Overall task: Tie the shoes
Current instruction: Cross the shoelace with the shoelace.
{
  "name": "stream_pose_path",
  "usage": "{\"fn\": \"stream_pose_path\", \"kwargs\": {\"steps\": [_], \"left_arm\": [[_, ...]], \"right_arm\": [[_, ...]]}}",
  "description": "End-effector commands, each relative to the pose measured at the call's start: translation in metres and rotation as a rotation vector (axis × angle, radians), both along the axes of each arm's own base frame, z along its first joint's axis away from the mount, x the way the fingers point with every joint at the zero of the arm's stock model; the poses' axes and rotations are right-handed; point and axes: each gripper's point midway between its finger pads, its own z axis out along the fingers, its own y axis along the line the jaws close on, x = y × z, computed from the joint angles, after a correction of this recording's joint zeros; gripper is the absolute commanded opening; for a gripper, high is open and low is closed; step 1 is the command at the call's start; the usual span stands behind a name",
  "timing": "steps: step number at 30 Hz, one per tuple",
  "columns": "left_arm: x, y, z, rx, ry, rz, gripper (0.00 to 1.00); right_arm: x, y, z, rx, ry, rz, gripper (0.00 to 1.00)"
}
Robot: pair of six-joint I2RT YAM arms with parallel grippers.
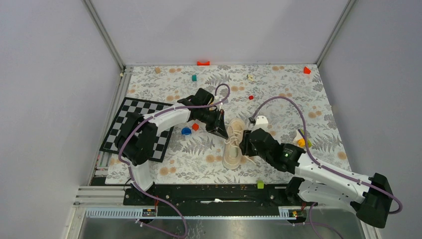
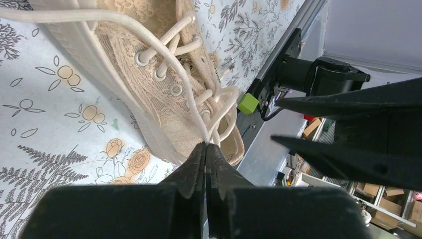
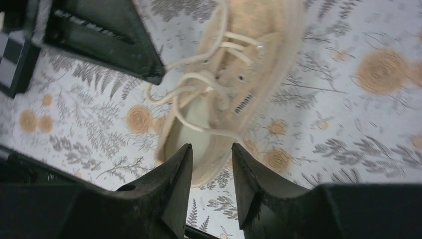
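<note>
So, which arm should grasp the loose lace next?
Right: the right gripper is open and empty over the shoe, near the loose lace; the left gripper is shut on the other lace.

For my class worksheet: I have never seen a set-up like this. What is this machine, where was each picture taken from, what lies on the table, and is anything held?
Two robot arms stand bolted at the table's near edge. One picture looks down from above; the other two come from a camera on each wrist. On the flowered table lie a cream shoe, a checkerboard and small coloured blocks. The left tool is shut on a lace; the right tool is open over the shoe, holding nothing.
</note>
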Motion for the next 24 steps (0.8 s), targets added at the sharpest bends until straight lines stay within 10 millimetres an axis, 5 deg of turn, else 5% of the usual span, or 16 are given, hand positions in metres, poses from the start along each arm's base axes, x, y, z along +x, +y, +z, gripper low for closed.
{"fn": "stream_pose_path", "kwargs": {"steps": [1,3,7,14,24], "left_arm": [[0.009,-0.001,0.03,-0.039,-0.103,-0.003,0.0],[0.009,0.0,0.032,-0.037,-0.114,-0.001,0.0],[0.008,0.003,0.034,-0.027,-0.125,-0.001,0.0],[0.009,0.002,0.033,-0.026,-0.118,0.0,0.0],[0.01,0.0,0.034,-0.031,-0.111,-0.006,0.0]], "right_arm": [[-0.002,0.034,-0.001,-0.003,-0.013,0.275,0.46],[-0.005,0.036,-0.01,0.008,0.05,0.328,0.56],[0.009,0.031,-0.011,0.007,0.083,0.286,0.6],[0.036,0.031,-0.003,0.03,0.051,0.216,0.46],[0.014,0.038,-0.02,0.041,0.115,0.333,0.42]]}}
